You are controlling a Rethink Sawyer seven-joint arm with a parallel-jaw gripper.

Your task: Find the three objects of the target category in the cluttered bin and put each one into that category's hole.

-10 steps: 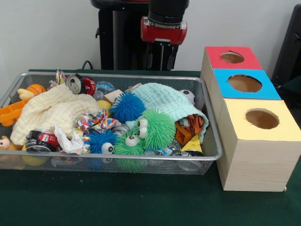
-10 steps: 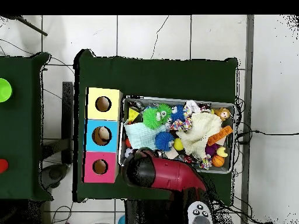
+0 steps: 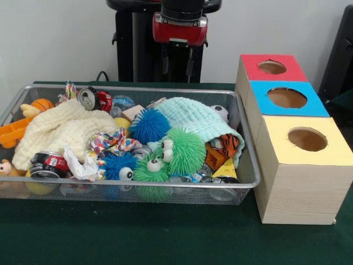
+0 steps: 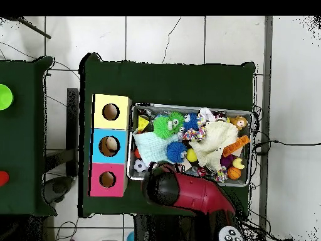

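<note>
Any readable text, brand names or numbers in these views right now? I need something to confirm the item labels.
None can be read.
Red-and-silver can at the bin's back: printing too blurred.
Second can at the bin's front rim: markings too blurred.
Red, blue and yellow boxes: plain, no writing.
Gripper: no legible marking.

The basket is silver wire mesh, on a dark green table. Inside lie a cream cloth and a pale mint cloth, two blue spiky balls, two green spiky balls with white eyes, red-and-silver cans, an orange ball, a black-and-white ball and an orange, black-striped tiger toy. At the table's edge stand pale wood boxes topped red, blue and yellow. The arm's wrist is red and black.
</note>
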